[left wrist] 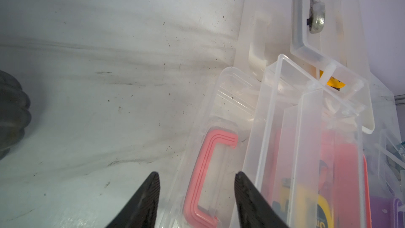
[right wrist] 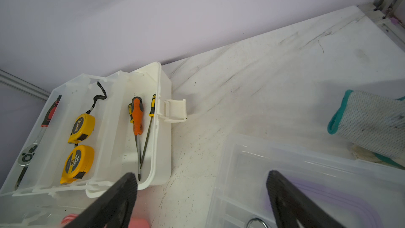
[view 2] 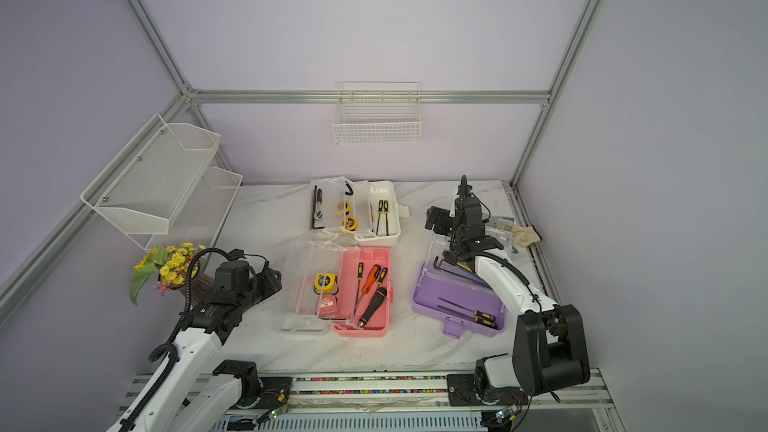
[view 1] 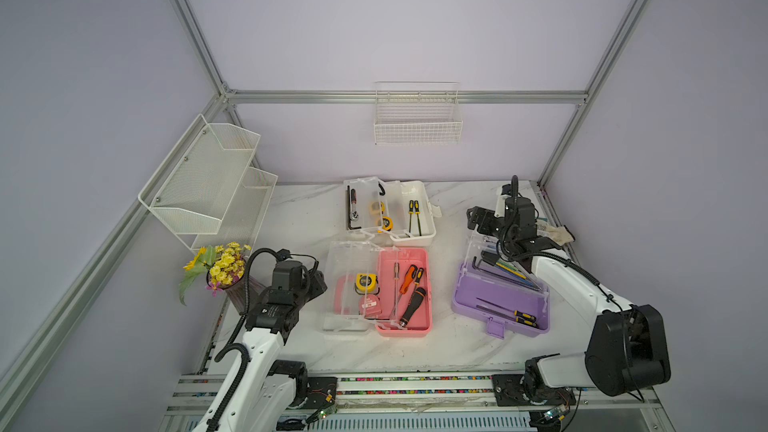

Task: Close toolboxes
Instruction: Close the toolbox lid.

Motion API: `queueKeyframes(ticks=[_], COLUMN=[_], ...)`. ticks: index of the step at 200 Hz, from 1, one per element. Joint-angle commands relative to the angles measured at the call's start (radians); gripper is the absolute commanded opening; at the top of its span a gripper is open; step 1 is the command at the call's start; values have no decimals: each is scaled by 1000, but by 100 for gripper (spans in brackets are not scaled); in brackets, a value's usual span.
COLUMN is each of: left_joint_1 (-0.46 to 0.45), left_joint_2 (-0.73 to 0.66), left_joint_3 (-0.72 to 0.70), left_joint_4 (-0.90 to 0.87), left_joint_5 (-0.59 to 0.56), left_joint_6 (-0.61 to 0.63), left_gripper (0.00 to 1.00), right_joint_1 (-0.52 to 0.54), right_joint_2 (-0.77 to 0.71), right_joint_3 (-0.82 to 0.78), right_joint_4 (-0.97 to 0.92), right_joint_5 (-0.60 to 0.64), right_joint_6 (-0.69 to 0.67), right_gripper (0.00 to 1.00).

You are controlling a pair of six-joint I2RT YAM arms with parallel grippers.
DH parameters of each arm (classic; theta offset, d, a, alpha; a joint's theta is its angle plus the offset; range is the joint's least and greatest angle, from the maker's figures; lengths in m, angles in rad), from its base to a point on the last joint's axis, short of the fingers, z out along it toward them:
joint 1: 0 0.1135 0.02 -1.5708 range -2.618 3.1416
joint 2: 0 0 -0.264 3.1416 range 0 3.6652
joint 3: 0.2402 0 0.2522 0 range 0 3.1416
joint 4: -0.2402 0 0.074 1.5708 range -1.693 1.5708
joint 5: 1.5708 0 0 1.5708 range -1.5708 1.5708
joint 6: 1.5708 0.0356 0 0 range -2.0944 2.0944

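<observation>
Left wrist view showed the left gripper (left wrist: pixel 197 173) parted, grasping nothing, not yet around the pink handle (left wrist: pixel 219 138) of the pink toolbox (view 1: pixel 405 328) lid (left wrist: pixel 223 97) lying open at table (view 1: pixel 415 351) centre; right gripper (right wrist: pixel 201 175) gaped empty; next, probably: clamp, swing lid shut.

In both top views the right arm (view 1: pixel 557 280) covers part of the purple toolbox (view 1: pixel 465 301) lid, and the right wrist view's edge cuts off the glove (right wrist: pixel 372 123).
</observation>
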Motion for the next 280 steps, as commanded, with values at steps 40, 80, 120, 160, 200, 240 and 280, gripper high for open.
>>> queueKeyframes(ticks=[40, 80, 120, 160, 200, 240, 280], left_joint_1=[-4, -19, -24, -34, -61, -93, -130], left_joint_2=[-14, 17, 22, 67, 88, 114, 170], left_joint_3=[-106, -145, -173, -203, -201, -192, -159], left_joint_4=[36, 141, 138, 132, 132, 133, 138], left_joint_5=[206, 323, 255, 209, 175, 126, 79], left_joint_6=[-114, -181, -142, -109, -91, -76, -54], left_gripper=[56, 57, 57, 43, 37, 28, 21], right_joint_1=[21, 33, 49, 53, 58, 64, 63], right_joint_2=[6, 33, 40, 32, 40, 79, 121], right_joint_3=[40, 57, 57, 48, 45, 68, 113], right_joint_4=[-13, -12, -11, -6, 0, -23, -54], right_joint_5=[-33, -29, -30, -29, -33, -31, -40], right_joint_6=[-8, -4, 6, 8, 17, 39, 67], right_gripper=[97, 97, 97, 95, 94, 97, 97])
